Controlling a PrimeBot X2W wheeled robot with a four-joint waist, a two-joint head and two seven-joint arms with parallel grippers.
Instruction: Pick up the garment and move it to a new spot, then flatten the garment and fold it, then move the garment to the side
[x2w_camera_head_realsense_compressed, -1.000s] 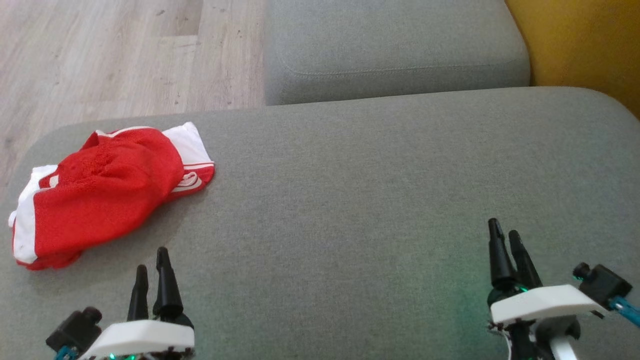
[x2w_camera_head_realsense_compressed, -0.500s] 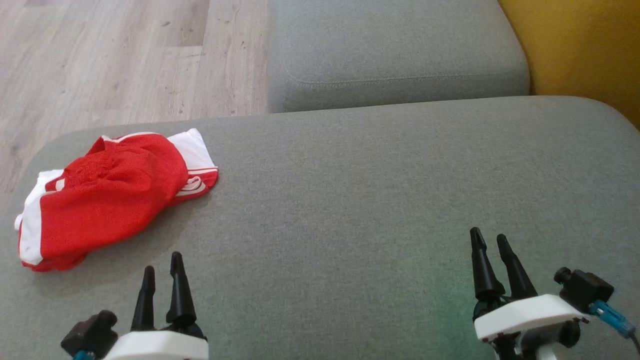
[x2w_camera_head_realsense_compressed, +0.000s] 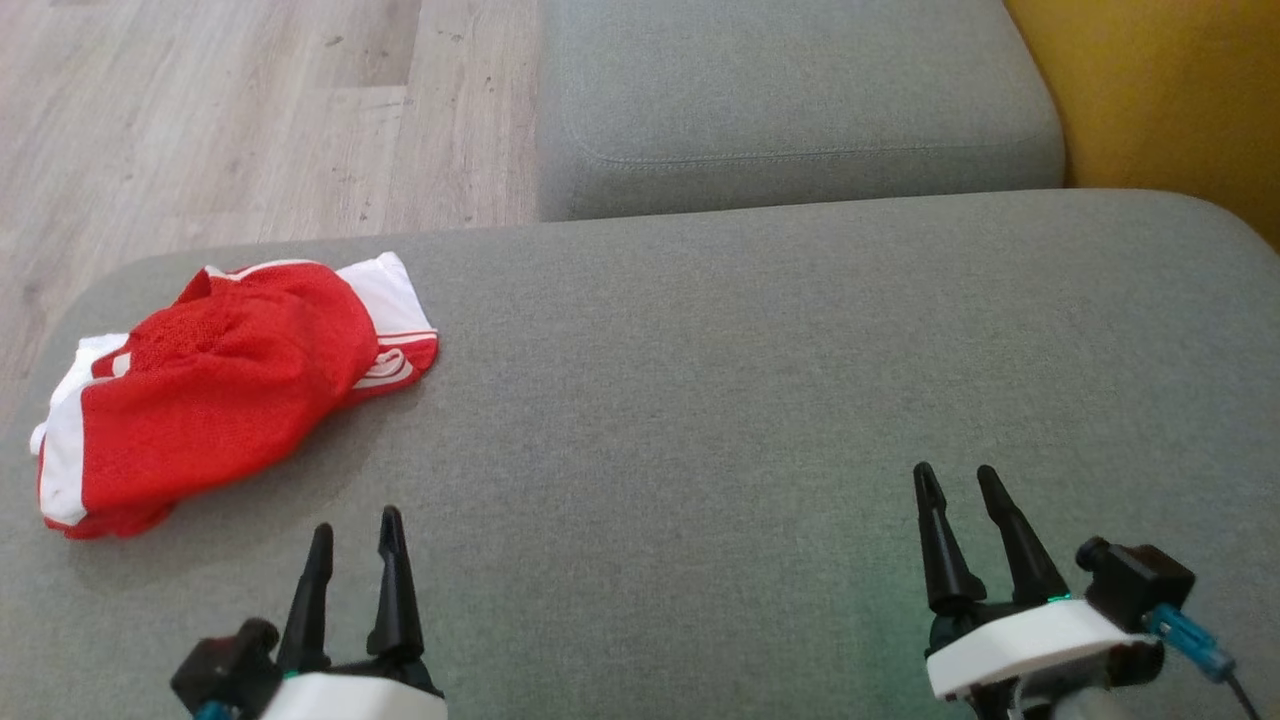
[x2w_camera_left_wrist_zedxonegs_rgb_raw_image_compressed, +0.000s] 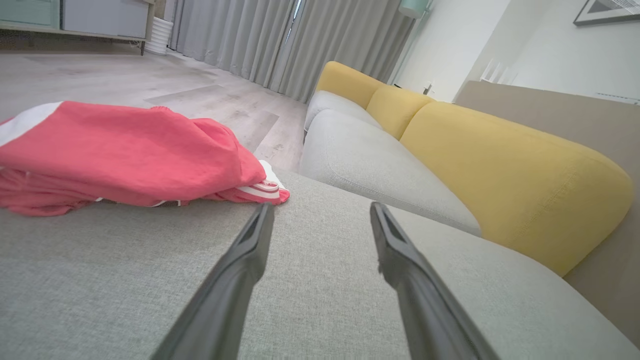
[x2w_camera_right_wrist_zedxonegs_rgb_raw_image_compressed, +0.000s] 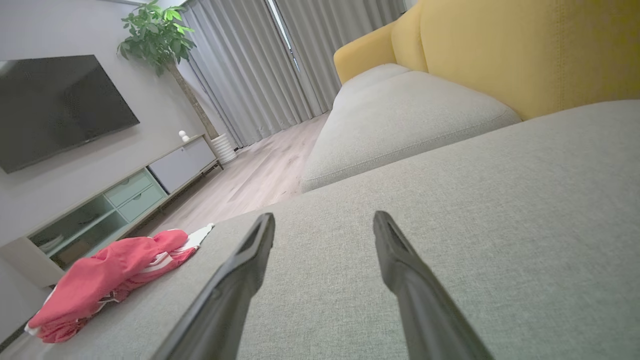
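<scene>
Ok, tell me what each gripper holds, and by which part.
Nothing. The left gripper and right gripper are open and empty; the red garment lies untouched on the cushion.

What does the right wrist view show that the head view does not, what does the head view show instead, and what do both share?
Right wrist view, beyond the head view's frame: a wall television, a potted plant, a low cabinet and grey curtains. Head view in turn: the left gripper, jaws open, near the garment but not touching it. Both: the red and white garment crumpled on the grey cushion, the right gripper with open jaws well apart from it, the yellow backrest and the wooden floor.
</scene>
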